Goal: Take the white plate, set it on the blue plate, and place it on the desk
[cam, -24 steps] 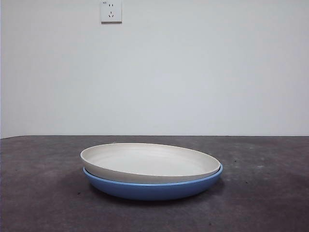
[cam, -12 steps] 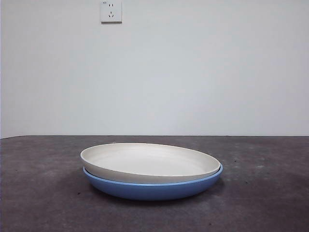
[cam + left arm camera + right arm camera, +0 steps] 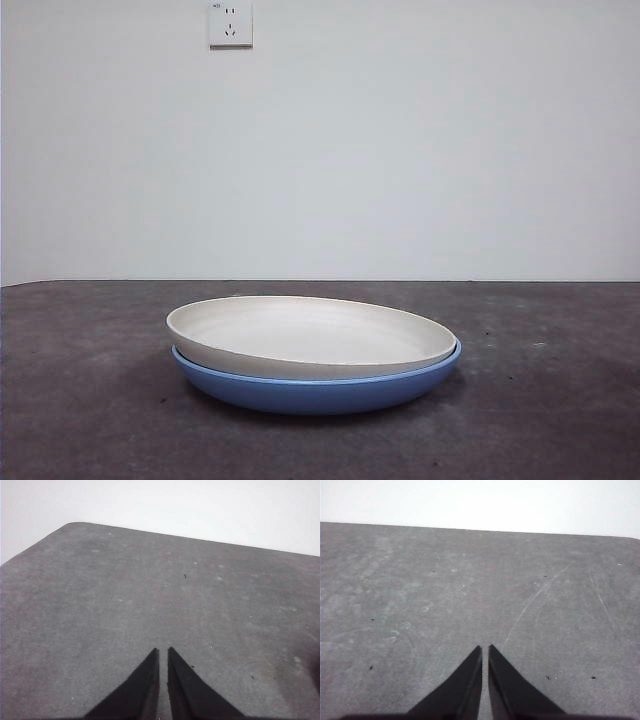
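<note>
The white plate [image 3: 310, 338] lies nested in the blue plate [image 3: 320, 391] near the middle of the desk [image 3: 80, 400] in the front view, its left rim tilted slightly higher. Neither arm shows in that view. My left gripper [image 3: 163, 652] is shut over bare desk [image 3: 100, 605], with no plate in its view. My right gripper [image 3: 485, 649] is also shut, with only bare desk [image 3: 420, 605] under it. Neither one holds anything.
A pale wall rises behind the desk with a white power socket [image 3: 230, 23] high on it. The desk's rounded far corner [image 3: 75, 525] shows in the left wrist view.
</note>
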